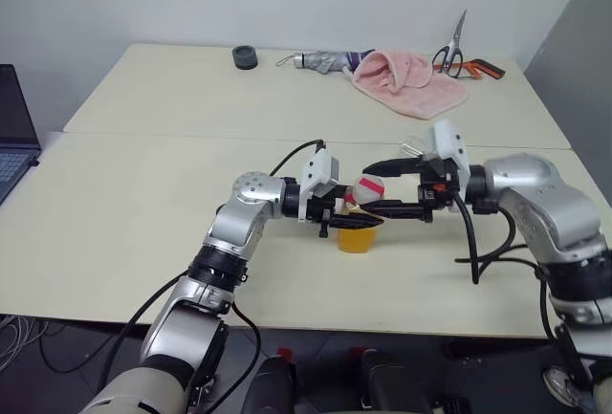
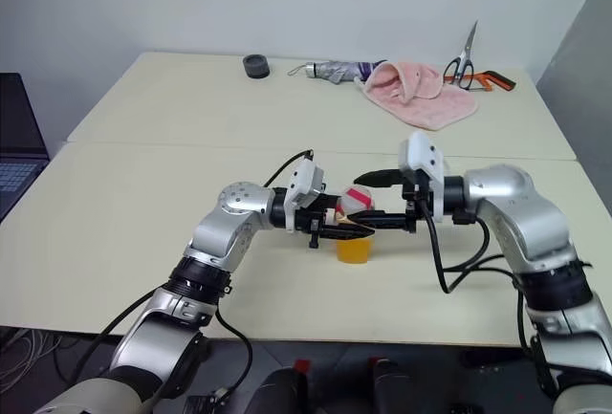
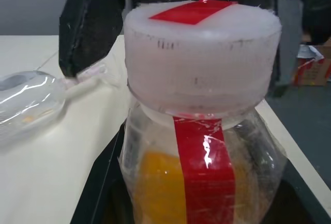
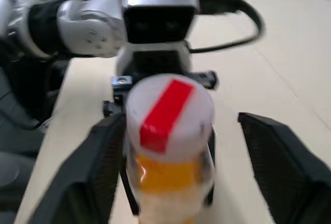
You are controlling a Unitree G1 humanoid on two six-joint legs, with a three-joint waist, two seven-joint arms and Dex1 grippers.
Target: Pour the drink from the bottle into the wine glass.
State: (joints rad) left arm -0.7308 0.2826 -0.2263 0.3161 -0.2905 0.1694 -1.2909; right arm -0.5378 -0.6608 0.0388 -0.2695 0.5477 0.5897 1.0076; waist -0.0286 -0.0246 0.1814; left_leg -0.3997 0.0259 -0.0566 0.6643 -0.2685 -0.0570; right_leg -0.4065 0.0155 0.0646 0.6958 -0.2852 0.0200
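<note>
- clear plastic bottle (image 1: 361, 226) pinched in left fingers (image 1: 337, 215), cap (image 3: 200, 53) still on.
- right fingers (image 4: 178, 169) spread astride cap; off-centre closing risks slipping, twisting bottle loose, spilling drink (image 3: 160, 188).

One bottle (image 1: 361, 215), one wine glass (image 3: 26, 97), one pair of scissors (image 1: 451, 50).

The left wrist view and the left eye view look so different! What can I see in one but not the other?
Left wrist view alone: a clear view of the wine glass lying on its side on the table, with the bottle's label close up.

Left eye view alone: the pink towel, scissors, a folded umbrella and a black roll of tape far back.

Both: the bottle of orange drink, its cap on, held by the left gripper.
</note>
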